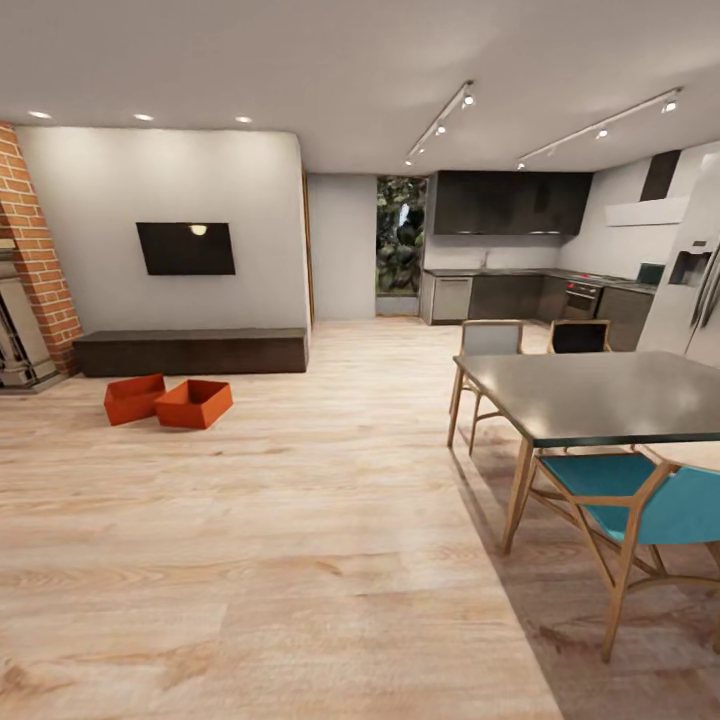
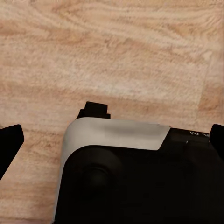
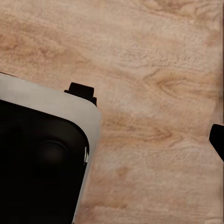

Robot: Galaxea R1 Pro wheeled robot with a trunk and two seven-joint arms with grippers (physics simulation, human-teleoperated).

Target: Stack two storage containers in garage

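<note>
Two orange-red open-topped storage containers (image 1: 134,398) (image 1: 195,403) sit side by side on the living room's light wood floor (image 1: 300,560), far off to the left, just in front of the long low dark cabinet (image 1: 192,352). They touch or nearly touch at one corner. The garage and its floor are out of view. In the left wrist view my left gripper (image 2: 112,140) hangs open over the planks, with a fingertip at each frame edge. My right gripper (image 3: 112,140) shows one fingertip (image 3: 218,140) at the frame edge and holds nothing. Both hang beside my black-and-white base (image 2: 116,135).
A black TV (image 1: 186,248) hangs above the cabinet, and a red-brick fireplace column (image 1: 35,250) stands at far left. A dark dining table (image 1: 600,395) with a teal chair (image 1: 640,500) and other chairs fills the right. The kitchen (image 1: 510,290) lies behind.
</note>
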